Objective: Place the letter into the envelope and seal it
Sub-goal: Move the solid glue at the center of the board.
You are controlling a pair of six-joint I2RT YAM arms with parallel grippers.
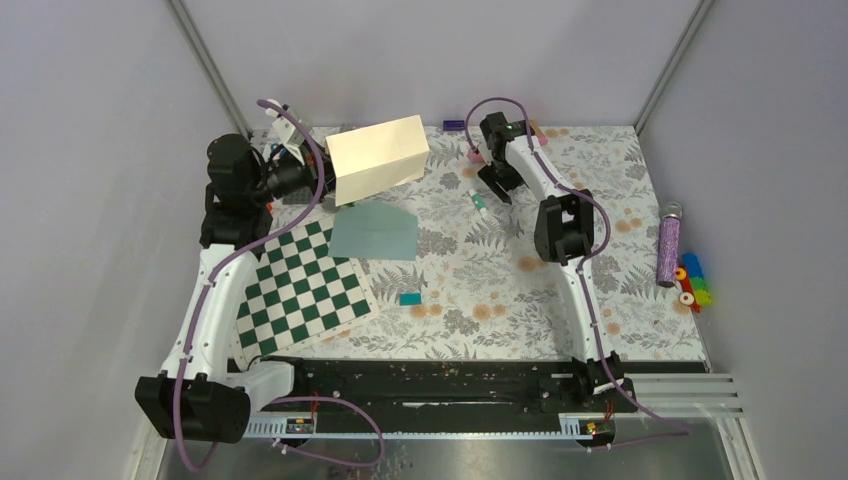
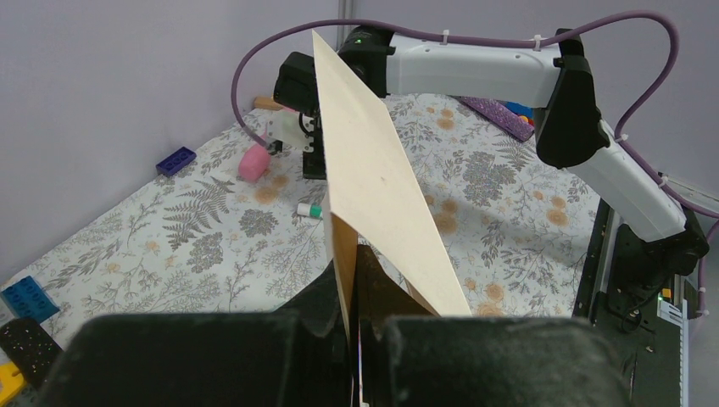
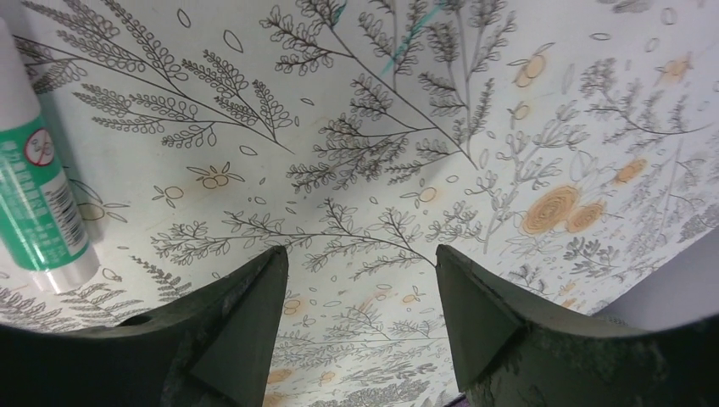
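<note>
Left end effector (image 2: 354, 271) is clamped tight on 1 edge of the letter (image 1: 378, 155). It holds the cream sheet up off the worktop (image 1: 480, 270), tilted, over the far-left part just beyond the envelope. My guess is it's carried that way so the free edge can be steered down into the envelope's mouth. Right end effector (image 3: 359, 254) hangs low near the far edge with its 2 fingers spread wide and nothing between them. It may be waiting to pin the envelope down.

By size, the green-white checkerboard (image 1: 300, 290) comes first, lying flat toward the left edge. Next is the raised letter, which looks folded. Then the envelope (image 1: 375, 232), flat and touching the checkerboard's far corner, with its triangular flap seemingly open toward the far edge. Nothing shows inside it. The letter is wholly outside, so insertion hasn't begun and sealing is yet to come. A glue stick (image 3: 38, 203) lies just beside the right end effector, handy for sealing, I'd think. Smallest is a teal block (image 1: 410, 298), near the middle and apart from the envelope.
</note>
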